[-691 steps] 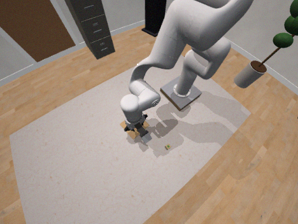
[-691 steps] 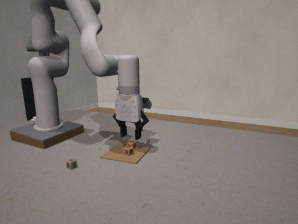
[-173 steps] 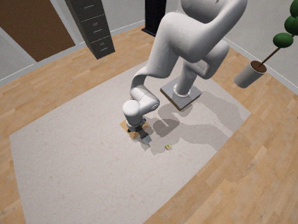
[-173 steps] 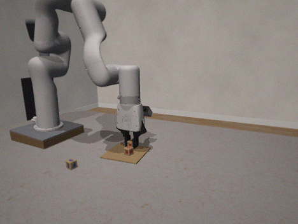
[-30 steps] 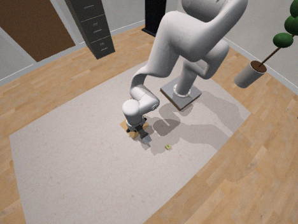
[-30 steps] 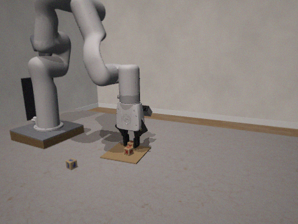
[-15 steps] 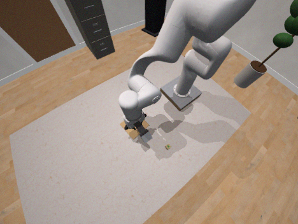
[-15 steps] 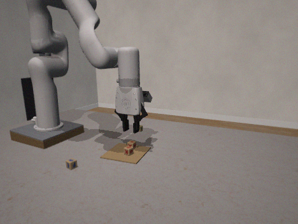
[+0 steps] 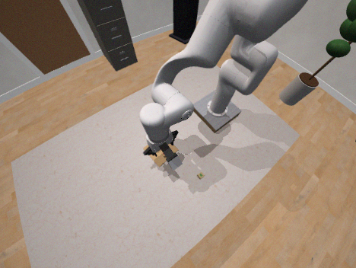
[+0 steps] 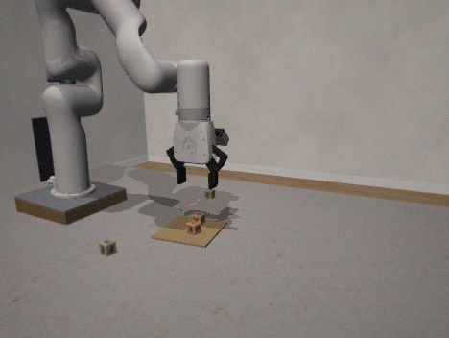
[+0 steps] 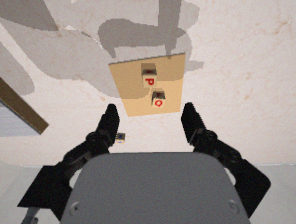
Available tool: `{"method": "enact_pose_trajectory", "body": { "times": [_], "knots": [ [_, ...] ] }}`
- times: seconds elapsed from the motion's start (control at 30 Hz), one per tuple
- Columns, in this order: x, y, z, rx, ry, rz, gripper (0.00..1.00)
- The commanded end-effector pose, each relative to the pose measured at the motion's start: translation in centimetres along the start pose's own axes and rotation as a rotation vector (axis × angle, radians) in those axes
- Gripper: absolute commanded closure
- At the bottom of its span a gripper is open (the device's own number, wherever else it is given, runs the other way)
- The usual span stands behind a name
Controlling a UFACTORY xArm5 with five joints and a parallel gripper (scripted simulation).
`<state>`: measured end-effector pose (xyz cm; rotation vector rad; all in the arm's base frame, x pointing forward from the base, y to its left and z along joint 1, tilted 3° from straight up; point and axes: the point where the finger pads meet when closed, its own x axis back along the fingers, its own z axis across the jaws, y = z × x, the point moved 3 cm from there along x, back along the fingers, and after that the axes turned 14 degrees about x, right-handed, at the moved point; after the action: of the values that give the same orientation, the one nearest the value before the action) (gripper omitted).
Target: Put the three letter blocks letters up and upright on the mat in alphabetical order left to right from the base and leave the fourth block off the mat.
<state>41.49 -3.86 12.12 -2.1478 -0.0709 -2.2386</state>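
Observation:
The tan mat point(image 10: 189, 234) lies on the pale rug and also shows in the wrist view point(image 11: 150, 82). Two blocks with red letters stand on it side by side: one reads P point(image 11: 149, 79), the other shows a round letter, O or Q point(image 11: 158, 101). They appear in the exterior view as the far block point(image 10: 199, 217) and the near block point(image 10: 193, 227). My gripper point(image 10: 194, 180) hangs open and empty well above them, seen too in the wrist view point(image 11: 149, 112). A block with green marking point(image 10: 209, 193) lies off the mat beyond it and shows in the top view point(image 9: 200, 175). A block with blue marking point(image 10: 107, 247) lies off the mat nearer the base.
The arm's base plate point(image 10: 70, 199) stands to the left of the mat. A filing cabinet point(image 9: 110, 32) and a potted plant point(image 9: 304, 85) stand far off on the wooden floor.

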Motion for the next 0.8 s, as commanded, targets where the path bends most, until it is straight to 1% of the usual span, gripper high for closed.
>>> {"method": "enact_pose_trajectory", "body": {
  "times": [0.0,0.53,0.63,0.77],
  "knots": [
    [0.16,0.02,0.13,0.0,0.004,-0.001,0.0],
    [0.15,0.04,0.13,-0.009,0.004,-0.001,0.0],
    [0.13,0.2,0.16,-0.061,0.004,-0.001,0.0],
    [0.07,0.6,0.21,-0.19,0.004,-0.001,0.0]
  ]
}}
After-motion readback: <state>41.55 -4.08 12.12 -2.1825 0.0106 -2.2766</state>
